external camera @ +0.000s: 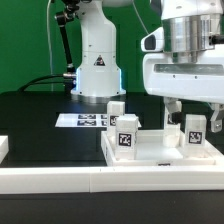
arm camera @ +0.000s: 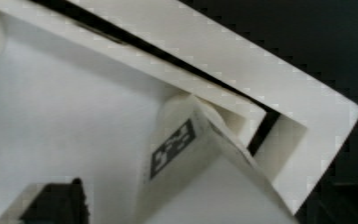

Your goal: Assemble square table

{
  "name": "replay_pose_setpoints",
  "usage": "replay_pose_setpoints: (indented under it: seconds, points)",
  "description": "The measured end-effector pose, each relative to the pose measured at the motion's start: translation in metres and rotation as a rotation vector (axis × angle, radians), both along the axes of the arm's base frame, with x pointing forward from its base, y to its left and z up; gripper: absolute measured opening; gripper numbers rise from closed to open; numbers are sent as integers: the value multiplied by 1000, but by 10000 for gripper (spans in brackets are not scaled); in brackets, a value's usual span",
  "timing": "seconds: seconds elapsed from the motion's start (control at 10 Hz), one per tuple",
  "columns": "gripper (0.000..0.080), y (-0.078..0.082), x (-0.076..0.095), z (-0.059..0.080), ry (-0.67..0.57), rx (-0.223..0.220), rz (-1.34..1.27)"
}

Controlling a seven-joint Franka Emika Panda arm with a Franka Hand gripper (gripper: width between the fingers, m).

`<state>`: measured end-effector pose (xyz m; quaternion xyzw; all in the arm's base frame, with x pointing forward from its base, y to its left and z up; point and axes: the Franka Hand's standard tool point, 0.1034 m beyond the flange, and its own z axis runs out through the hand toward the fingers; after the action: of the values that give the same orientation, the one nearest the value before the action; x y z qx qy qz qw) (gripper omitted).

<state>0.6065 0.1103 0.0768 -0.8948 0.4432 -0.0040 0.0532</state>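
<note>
The white square tabletop slab [external camera: 150,152] lies recessed face up at the front, next to the border wall. Four short white tagged legs stand on it: one at the near corner on the exterior view's left [external camera: 125,135], one behind it [external camera: 115,108], and two on the right [external camera: 195,130]. My gripper [external camera: 195,112] hangs over the near right leg with its fingers on either side. In the wrist view the tagged leg [arm camera: 202,160] stands in the slab's corner [arm camera: 87,90] between my jaws [arm camera: 208,205]. A dark finger [arm camera: 55,202] stands apart from the leg, so the jaws look open.
The marker board [external camera: 85,120] lies flat behind the slab. The long white border wall [external camera: 90,182] runs along the front. A small white piece [external camera: 3,148] shows at the exterior view's left edge. The robot base [external camera: 97,60] and cables stand at the back.
</note>
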Motion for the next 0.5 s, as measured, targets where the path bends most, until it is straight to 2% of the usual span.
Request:
replay_pose_setpoints:
  seconds: [0.2, 0.5]
  points:
    - [649, -5, 1, -2, -16, -14, 189]
    - [649, 2, 1, -2, -28, -39, 312]
